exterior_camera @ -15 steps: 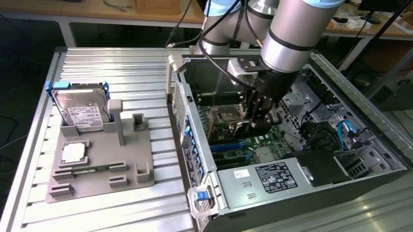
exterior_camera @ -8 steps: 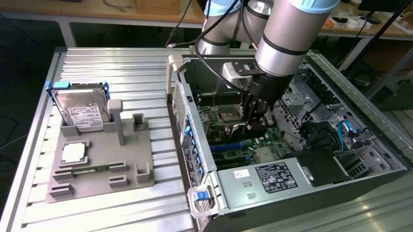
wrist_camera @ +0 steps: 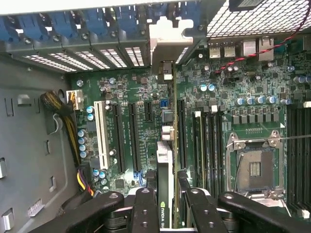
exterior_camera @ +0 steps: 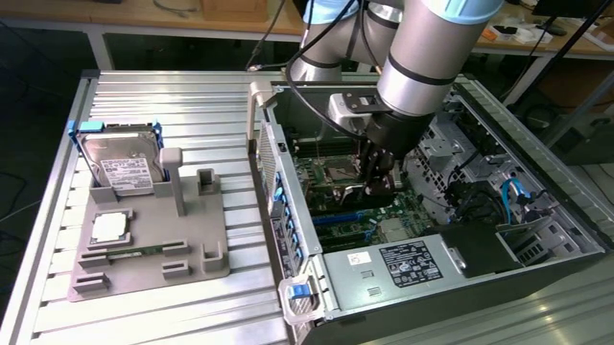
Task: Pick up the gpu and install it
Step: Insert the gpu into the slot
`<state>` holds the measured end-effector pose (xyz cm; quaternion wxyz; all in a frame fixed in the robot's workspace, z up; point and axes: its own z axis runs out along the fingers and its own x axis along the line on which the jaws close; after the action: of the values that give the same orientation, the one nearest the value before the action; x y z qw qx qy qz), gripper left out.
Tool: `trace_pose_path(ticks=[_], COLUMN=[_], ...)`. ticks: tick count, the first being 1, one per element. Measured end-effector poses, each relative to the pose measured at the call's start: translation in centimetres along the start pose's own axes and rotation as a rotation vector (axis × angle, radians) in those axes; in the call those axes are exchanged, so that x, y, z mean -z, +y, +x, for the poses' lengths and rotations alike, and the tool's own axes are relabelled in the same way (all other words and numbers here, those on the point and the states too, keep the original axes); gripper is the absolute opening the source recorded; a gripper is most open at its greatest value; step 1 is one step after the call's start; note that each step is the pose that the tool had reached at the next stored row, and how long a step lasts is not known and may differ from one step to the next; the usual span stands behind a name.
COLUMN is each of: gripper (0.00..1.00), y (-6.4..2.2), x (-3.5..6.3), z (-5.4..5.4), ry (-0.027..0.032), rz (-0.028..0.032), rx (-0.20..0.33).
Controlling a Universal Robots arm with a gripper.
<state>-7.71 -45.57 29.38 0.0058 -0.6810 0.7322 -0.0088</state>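
Observation:
My gripper (exterior_camera: pixel 376 178) is down inside the open computer case (exterior_camera: pixel 287 215), just above the green motherboard (exterior_camera: pixel 338 215). It is shut on the gpu (wrist_camera: pixel 164 170), a thin dark card seen edge-on between the two black fingers (wrist_camera: pixel 145 211). The card's silver bracket (wrist_camera: pixel 167 36) reaches up to the slot openings in the case's rear wall. The card's lower edge hangs over the motherboard (wrist_camera: pixel 228 87) between the black expansion slots (wrist_camera: pixel 132 138) and a further black slot (wrist_camera: pixel 181 133); whether it touches a slot I cannot tell. In the exterior view the gpu (exterior_camera: pixel 374 192) is a dark shape under the fingers.
On the exterior view's left, a grey fixture (exterior_camera: pixel 206 262) on the ribbed table holds a silver hard drive (exterior_camera: pixel 120 162), a processor chip (exterior_camera: pixel 111 228) and a green memory stick (exterior_camera: pixel 129 251). The power supply (exterior_camera: pixel 408 262) sits at the case's near end. The empty processor socket (wrist_camera: pixel 255 167) and cable bundles (wrist_camera: pixel 63 109) flank the card.

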Motion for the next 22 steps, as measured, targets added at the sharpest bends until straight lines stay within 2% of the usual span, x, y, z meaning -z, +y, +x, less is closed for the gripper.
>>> trace_pose_path(ticks=[11, 22], gripper=[0.27, 0.27], y=[0.12, 0.22], x=[-0.49, -0.94], z=[0.05, 0.64], ry=[-0.0001, -0.0017], rz=[0.0006, 0.0023], rx=[0.000, 0.000])
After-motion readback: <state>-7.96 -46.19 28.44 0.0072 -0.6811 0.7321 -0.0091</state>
